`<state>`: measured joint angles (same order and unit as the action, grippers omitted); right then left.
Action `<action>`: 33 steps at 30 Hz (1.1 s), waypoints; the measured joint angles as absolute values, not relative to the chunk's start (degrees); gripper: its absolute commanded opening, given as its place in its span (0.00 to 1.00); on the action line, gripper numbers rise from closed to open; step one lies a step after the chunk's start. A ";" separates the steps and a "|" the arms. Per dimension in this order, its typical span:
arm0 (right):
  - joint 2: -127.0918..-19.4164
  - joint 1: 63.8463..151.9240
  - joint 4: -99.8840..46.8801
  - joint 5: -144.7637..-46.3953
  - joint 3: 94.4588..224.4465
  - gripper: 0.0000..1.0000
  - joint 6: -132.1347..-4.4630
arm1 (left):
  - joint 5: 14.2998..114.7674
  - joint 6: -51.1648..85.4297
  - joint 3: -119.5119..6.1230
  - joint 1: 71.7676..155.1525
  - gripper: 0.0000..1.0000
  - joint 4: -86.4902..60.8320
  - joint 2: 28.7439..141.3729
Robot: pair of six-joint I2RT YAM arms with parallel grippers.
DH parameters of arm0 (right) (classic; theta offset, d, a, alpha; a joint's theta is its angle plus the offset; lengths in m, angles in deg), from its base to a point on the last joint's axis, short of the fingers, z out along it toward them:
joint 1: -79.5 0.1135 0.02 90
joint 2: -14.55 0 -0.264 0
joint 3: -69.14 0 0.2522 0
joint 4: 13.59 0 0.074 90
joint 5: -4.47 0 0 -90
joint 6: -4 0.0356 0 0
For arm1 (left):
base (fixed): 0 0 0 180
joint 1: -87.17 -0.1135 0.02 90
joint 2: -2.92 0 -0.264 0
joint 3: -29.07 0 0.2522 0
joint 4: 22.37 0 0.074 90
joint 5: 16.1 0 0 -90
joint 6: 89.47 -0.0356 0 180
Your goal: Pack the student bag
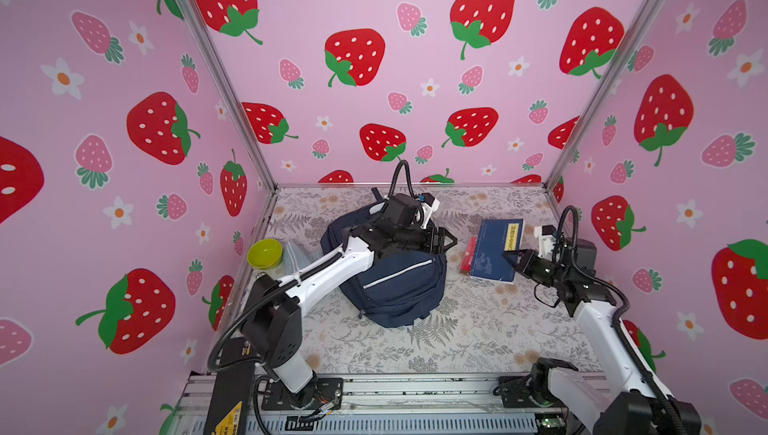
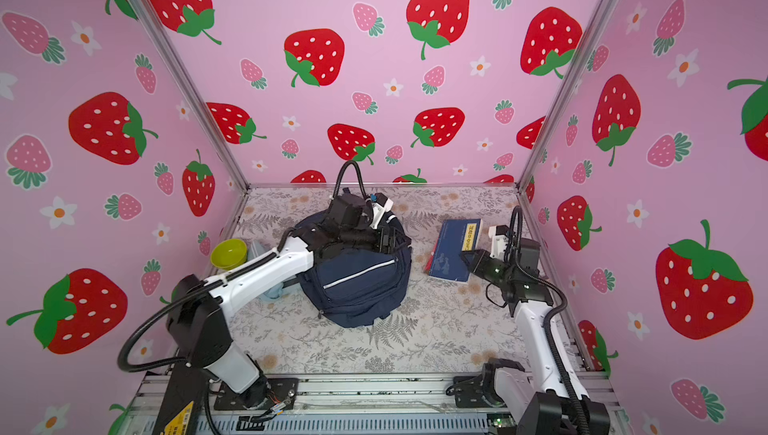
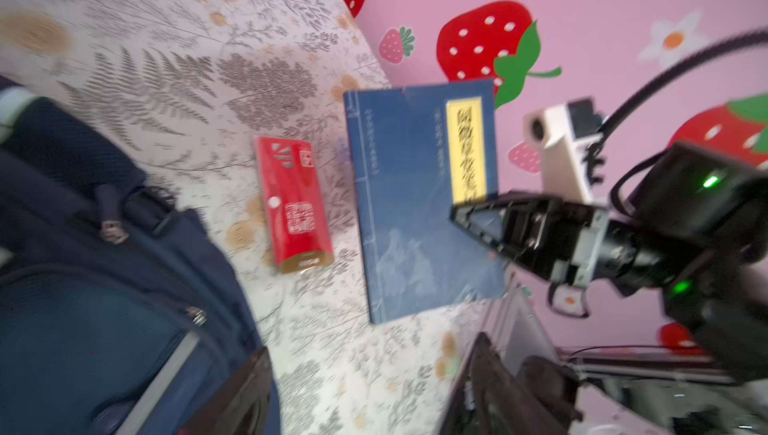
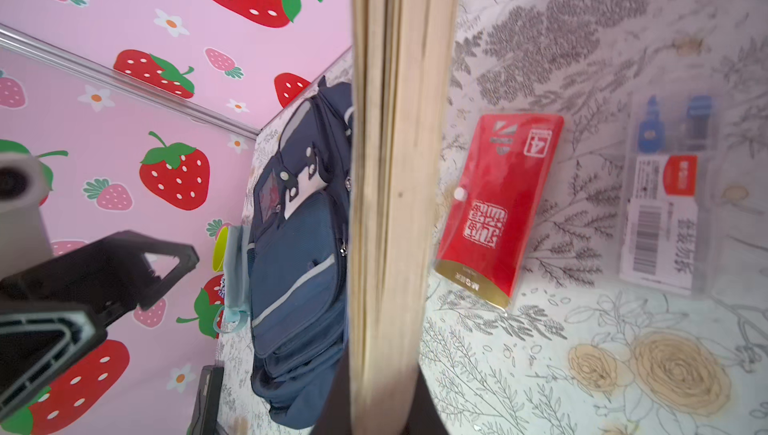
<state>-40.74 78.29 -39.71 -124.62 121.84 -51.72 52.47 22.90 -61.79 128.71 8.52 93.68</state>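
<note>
Two pairs of black fingers anchor this scene. The right gripper (image 1: 510, 255) has its fingers (image 4: 426, 420) pinched on the right-hand edge of a blue book (image 1: 490, 254) with a yellow title strip (image 1: 513, 235). The right wrist view looks straight along the cream page block (image 4: 395, 163) clamped between them, and the book stands tilted, that edge raised off the table (image 1: 457, 341). The left gripper (image 1: 451, 241) has its fingers (image 3: 237, 399) spread wide with nothing between them (the left wrist view shows bare tablecloth in the gap). It hovers at the far right shoulder of the student bag (image 1: 399, 287); whether it touches the fabric cannot be told. The student bag, navy with a thin silver stripe (image 1: 397, 275) across a zip pocket, sits slumped in the middle of the table in both top views, with the left arm (image 1: 332, 266) stretched across it. Between bag and book lies a flat red packet (image 1: 467, 256) with a gold end, just beside the book. Near the red packet, the right wrist view alone shows a clear packet (image 4: 665, 204) with a barcode label, blurred. At the table's left edge, well apart from the book, a lime-green bowl (image 1: 264, 253) sits beside a pale blue fabric item (image 1: 293, 256). The table wears a grey fern-and-flower cloth, and pink strawberry-print walls (image 1: 374, 38) enclose three sides.
</note>
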 measured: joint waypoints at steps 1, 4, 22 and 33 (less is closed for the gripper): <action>-40.37 79.14 -39.82 -124.12 122.32 0.00 -51.52 | 55.05 20.06 -60.09 129.87 0.77 11.66 91.64; -39.69 81.35 -39.97 -122.85 122.67 0.00 -50.80 | 62.53 13.63 -55.59 134.39 0.75 20.43 89.61; -35.91 89.87 -40.28 -117.58 122.34 0.00 -46.75 | 79.27 6.39 -55.19 140.45 0.43 33.61 101.92; -35.21 89.90 -40.41 -117.19 121.49 0.00 -45.88 | 80.34 6.79 -58.78 140.53 0.09 34.61 107.03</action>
<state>-35.21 89.90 -40.41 -117.19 121.49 -45.88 80.34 6.79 -58.78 140.53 34.61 107.03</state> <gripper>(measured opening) 0.112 0.156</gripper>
